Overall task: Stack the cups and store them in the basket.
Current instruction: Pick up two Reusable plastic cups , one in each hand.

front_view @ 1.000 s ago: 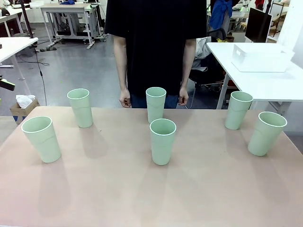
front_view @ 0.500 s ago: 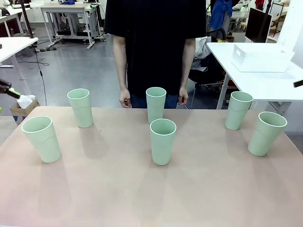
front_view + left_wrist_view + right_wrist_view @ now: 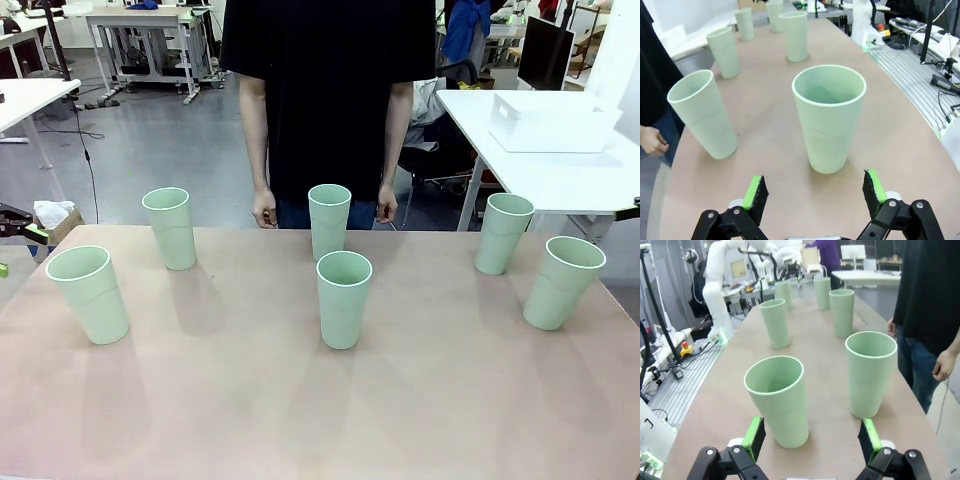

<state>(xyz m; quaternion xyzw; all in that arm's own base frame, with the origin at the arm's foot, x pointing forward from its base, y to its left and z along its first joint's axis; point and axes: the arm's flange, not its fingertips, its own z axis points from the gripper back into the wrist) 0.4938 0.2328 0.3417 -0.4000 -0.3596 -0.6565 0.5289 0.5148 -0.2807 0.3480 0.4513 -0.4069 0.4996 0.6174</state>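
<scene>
Though holding nothing yet, points the wide-open left gripper (image 3: 813, 185) straight at the nearest tall pale mint-green plastic cup (image 3: 829, 120), upright at the left end of the brown table (image 3: 450, 400), and the wide-open right gripper (image 3: 811, 432) towards the right-end cup (image 3: 776, 400).

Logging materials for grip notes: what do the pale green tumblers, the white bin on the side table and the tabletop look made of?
The pale mint-green tapered tumblers: likely plastic, smooth matte finish, thin even rims. The white rectangular bin: probably moulded plastic, opaque solid walls; finish too far to judge. The pinkish-tan tabletop: seems laminate, faintly mirroring the tumblers.
</scene>
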